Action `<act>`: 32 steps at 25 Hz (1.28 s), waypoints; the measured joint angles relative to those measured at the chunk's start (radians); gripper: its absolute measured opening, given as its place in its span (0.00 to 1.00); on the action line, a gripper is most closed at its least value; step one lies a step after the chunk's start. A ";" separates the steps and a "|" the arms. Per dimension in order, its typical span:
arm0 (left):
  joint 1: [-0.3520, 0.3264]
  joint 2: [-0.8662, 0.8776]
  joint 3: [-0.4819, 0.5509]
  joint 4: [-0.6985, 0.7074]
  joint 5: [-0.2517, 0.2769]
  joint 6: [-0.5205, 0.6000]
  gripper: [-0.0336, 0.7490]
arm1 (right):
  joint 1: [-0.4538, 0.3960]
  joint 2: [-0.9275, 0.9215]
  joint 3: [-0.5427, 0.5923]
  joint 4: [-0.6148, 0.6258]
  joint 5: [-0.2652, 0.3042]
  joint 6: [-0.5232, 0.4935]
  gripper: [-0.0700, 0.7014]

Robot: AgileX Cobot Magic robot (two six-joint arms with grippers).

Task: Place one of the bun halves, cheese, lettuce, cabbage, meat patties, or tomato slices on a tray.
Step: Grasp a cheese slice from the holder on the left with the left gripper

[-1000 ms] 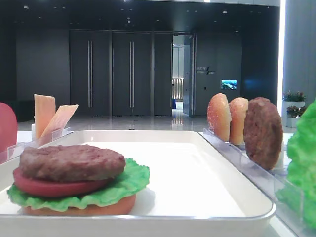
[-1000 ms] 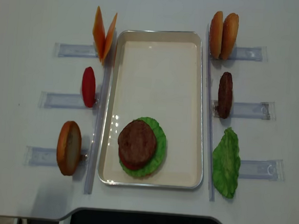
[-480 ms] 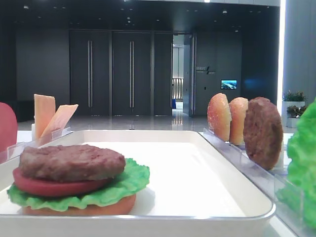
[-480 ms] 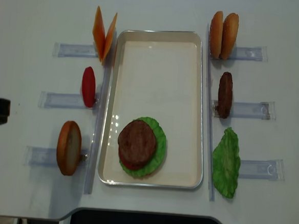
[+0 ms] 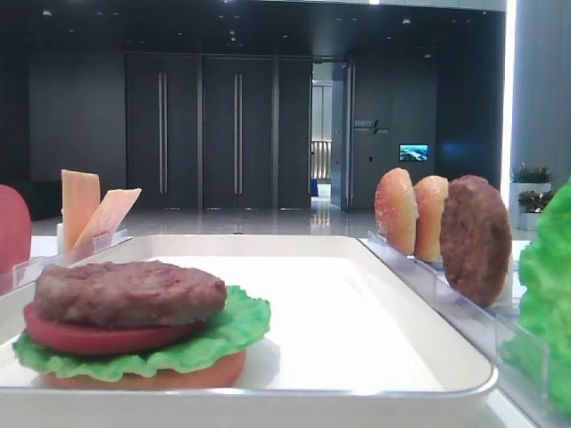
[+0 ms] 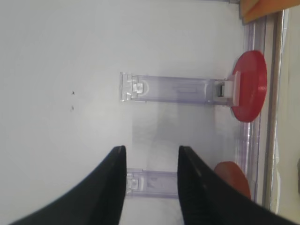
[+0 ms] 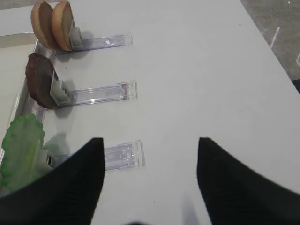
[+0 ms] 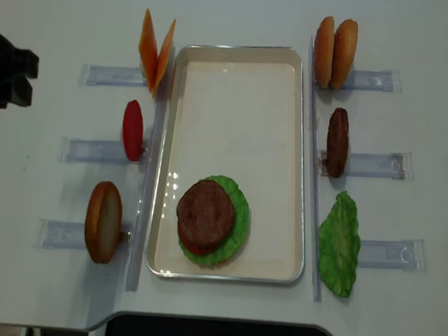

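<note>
Both claws hold nothing. My left claw [image 6: 151, 187] has its fingers partly apart and hangs over the bare white bench [image 8: 40, 163], to the left of the clear racks; in the top view it [image 8: 8, 68] is near the left edge, level with the cheese rack. My right claw [image 7: 147, 183] is partly open above the bench, right of the lettuce rack.

On the tray [image 8: 236, 100] I see a stack near the front end: orange bun base, lettuce [image 8: 236, 215], a tomato slice and a meat patty [image 8: 204, 211] on top. Two cheese slices [image 8: 155, 49] stand leaning in a V just beside the far left corner of the tray. A second tomato slice [image 8: 133, 129] and a bun half [image 8: 102, 221] stand in the left racks. At the right side two bun halves [image 8: 334, 53], one patty [image 8: 337, 141] and one lettuce leaf [image 8: 339, 244] stand in their racks.
</note>
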 joint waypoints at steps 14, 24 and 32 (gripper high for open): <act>0.000 0.302 -0.323 -0.003 0.065 0.000 0.40 | 0.000 0.000 0.000 0.000 0.000 0.000 0.63; -0.008 0.530 -0.532 -0.003 0.077 0.008 0.40 | 0.000 0.000 0.000 0.000 0.000 0.000 0.63; -0.035 0.715 -0.702 -0.050 0.077 0.027 0.40 | 0.000 0.000 0.000 0.000 0.000 0.000 0.63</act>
